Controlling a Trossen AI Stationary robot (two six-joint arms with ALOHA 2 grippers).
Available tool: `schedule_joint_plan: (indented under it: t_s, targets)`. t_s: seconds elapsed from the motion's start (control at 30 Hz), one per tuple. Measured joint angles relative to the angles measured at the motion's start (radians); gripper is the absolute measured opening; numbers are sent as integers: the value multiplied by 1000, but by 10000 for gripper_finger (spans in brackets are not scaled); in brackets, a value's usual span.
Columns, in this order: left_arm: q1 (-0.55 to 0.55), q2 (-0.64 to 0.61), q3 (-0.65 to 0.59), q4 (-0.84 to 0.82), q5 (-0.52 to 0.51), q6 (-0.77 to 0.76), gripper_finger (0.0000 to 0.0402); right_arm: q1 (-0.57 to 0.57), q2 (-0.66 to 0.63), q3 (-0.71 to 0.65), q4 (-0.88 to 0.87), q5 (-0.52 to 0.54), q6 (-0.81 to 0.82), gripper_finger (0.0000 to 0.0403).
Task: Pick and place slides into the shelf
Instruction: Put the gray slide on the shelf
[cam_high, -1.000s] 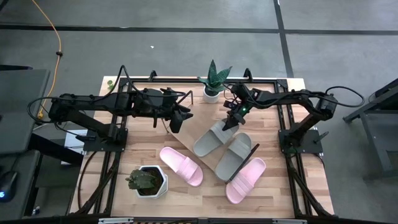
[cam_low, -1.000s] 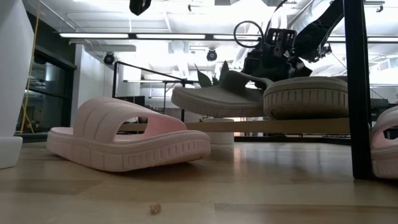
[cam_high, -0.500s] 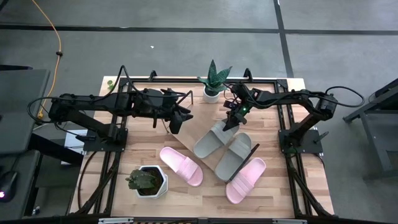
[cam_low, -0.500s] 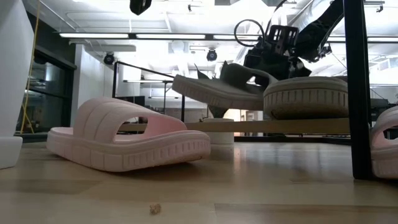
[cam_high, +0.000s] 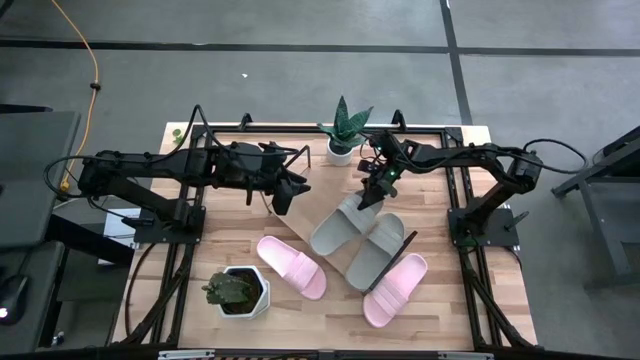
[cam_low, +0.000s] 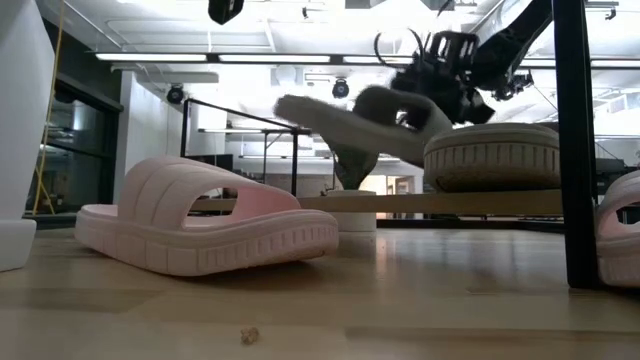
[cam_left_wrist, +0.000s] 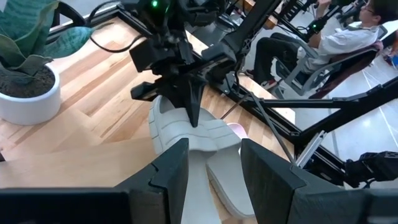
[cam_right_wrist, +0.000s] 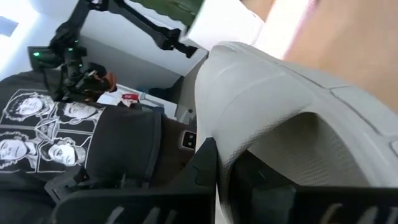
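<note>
My right gripper (cam_high: 372, 192) is shut on one light grey slide (cam_high: 338, 226), which slants over the shelf board (cam_high: 318, 198). In the low view this slide (cam_low: 340, 125) is tilted, with its long free end raised. The second grey slide (cam_high: 377, 250) lies flat on the board. One pale pink slide (cam_high: 291, 266) lies sole-down on the tabletop near the board. The other pink slide (cam_high: 396, 288) lies beyond the shelf's black wire end frame (cam_high: 392, 262). My left gripper (cam_high: 285, 190) is open and hovers left of the shelf, touching nothing. My right gripper pinches the grey slide by its wide strap (cam_left_wrist: 174, 127), fingers pointing nearly sideways. In its own wrist view a finger (cam_right_wrist: 202, 171) sits against the strap's edge (cam_right_wrist: 280, 106). The slide is tilted, free end (cam_low: 295, 105) up. The other grey slide (cam_low: 490, 155) hides its low end.
A spiky plant in a white pot (cam_high: 342, 140) stands at the far edge just behind the shelf. A succulent in a white hexagonal pot (cam_high: 238, 292) sits near the left pink slide. Black frame rails run along both table sides. People show beyond the table (cam_right_wrist: 62, 137).
My right gripper has risen and tipped with the grey slide in its hold. The slide lay nearly flat on the shelf board a second ago. Its free end has since swung up, so it now slants steeply. My left arm has kept still.
</note>
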Motion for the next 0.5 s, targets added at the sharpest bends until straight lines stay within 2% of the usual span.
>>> schedule_joint_plan:
  t_s: [0.23,0.5]
  targets:
    - [0,0,0,0,3,-4,136,7,0,69,-76,-24,-22,0]
    - [0,0,0,-2,3,-4,136,18,0,76,-140,-24,-51,0]
